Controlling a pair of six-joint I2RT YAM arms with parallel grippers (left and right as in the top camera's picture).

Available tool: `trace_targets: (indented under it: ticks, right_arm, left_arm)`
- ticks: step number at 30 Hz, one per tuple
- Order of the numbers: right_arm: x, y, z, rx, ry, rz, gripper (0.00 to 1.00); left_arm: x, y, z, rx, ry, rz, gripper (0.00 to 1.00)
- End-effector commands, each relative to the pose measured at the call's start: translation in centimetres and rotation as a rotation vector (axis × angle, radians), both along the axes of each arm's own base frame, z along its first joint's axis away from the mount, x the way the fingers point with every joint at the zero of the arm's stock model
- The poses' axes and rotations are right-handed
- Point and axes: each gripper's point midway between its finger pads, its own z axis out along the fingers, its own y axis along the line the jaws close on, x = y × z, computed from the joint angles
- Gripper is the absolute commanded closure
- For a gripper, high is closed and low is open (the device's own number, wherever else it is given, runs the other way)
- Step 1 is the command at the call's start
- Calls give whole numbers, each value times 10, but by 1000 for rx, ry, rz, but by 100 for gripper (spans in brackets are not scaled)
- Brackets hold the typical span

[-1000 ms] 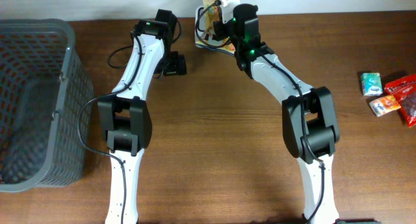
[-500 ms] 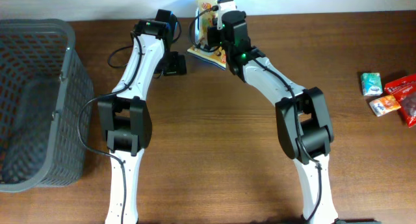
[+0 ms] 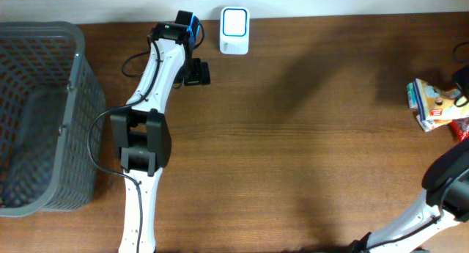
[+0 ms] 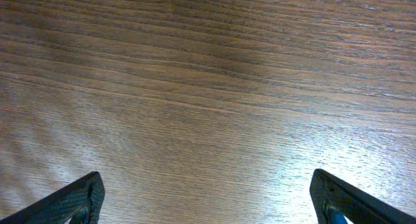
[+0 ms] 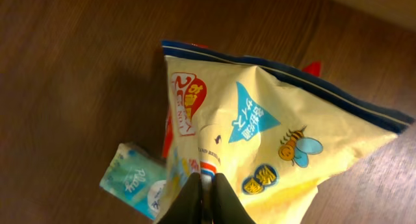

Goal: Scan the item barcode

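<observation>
The item is a yellow snack bag [image 5: 273,139] with a bee and blue badges printed on it. My right gripper [image 5: 209,185] is shut on the bag's lower edge, with the film pinched between both fingers. From overhead the bag [image 3: 437,97] hangs at the far right of the table, over the other packets. A white barcode scanner [image 3: 234,31] stands uncovered at the back centre. My left gripper [image 4: 208,201] is open wide over bare wood, with nothing between its fingers. It sits near the scanner's left [image 3: 196,72].
A teal tissue pack [image 5: 133,185] and a red packet [image 5: 312,68] lie beneath the bag. More red and orange packets [image 3: 460,125] sit at the right edge. A grey mesh basket [image 3: 73,77] fills the left side.
My right arm has swung from the scanner at the back to the far right, carrying the yellow bag. The scanner is now uncovered. The left arm has not moved.
</observation>
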Motion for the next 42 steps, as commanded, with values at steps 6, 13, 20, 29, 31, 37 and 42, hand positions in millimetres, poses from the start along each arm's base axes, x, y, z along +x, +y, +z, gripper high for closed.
trace_targets:
  ticks: [6, 13, 20, 29, 31, 37, 42]
  right_arm:
    - [-26, 38, 40, 109, -20, 41, 1]
    - [-122, 206, 141, 148, -22, 371, 1]
    - [-201, 310, 30, 355, 156, 598, 1]
    - [-169, 314, -1, 446, 210, 620, 1]
    - [-156, 315, 4, 400, 159, 728, 1]
    - [-130, 352, 35, 120, -367, 1136, 1]
    - [-119, 351, 17, -81, -586, 1175, 1]
  left_arm:
    - [2, 1, 11, 0, -26, 11, 1]
    - [2, 1, 11, 0, -26, 11, 1]
    - [2, 1, 11, 0, -26, 11, 1]
    - [2, 1, 11, 0, -26, 11, 1]
    - [2, 1, 11, 0, -26, 11, 1]
    - [2, 1, 11, 0, -26, 11, 1]
    - [2, 1, 11, 0, -26, 11, 1]
